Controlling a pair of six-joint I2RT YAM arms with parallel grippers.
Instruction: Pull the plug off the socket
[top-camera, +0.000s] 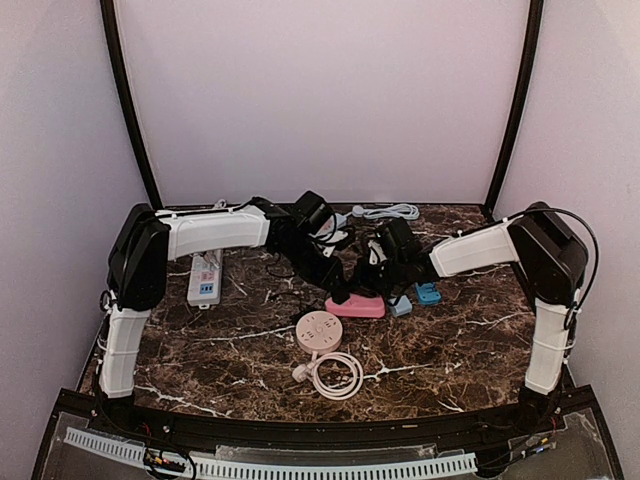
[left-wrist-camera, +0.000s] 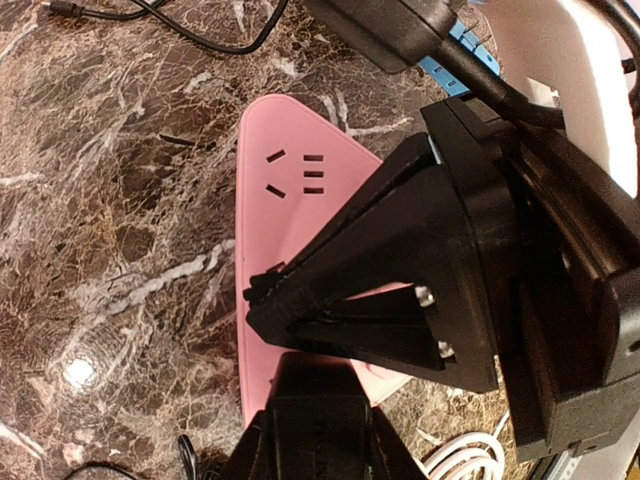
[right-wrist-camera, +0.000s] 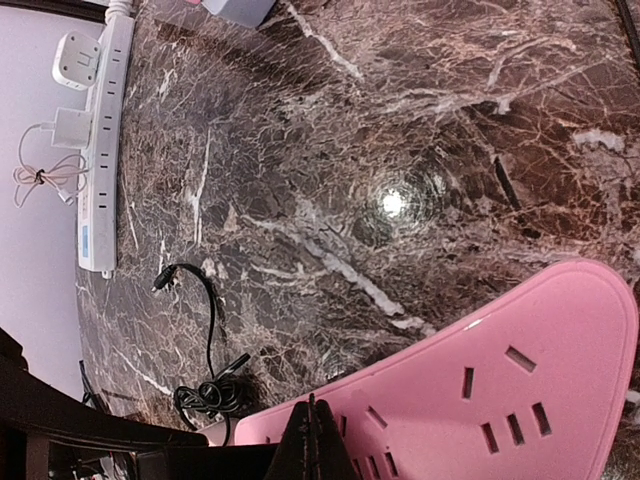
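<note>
A pink socket strip (top-camera: 357, 306) lies flat at the table's middle, its slotted face (left-wrist-camera: 290, 180) up. At its near end stands a black plug (left-wrist-camera: 312, 420), a boxy block with my left gripper (left-wrist-camera: 312, 372) shut on its sides. Whether its pins still sit in the strip is hidden. My right gripper (right-wrist-camera: 312, 408) is shut, its tips pressed down on the pink socket (right-wrist-camera: 480, 380). In the left wrist view those black right fingers (left-wrist-camera: 330, 290) lie across the strip just beyond the plug. From above, the two grippers (top-camera: 335, 282) (top-camera: 378, 280) meet over the strip.
A white power strip (top-camera: 205, 278) with chargers lies at the left edge. A round socket (top-camera: 320, 330) and its coiled white cable (top-camera: 338, 375) sit in front of the pink one. Blue adapters (top-camera: 428, 292) lie to the right, a white cable (top-camera: 385, 212) at the back, a black cable (right-wrist-camera: 195, 385) nearby.
</note>
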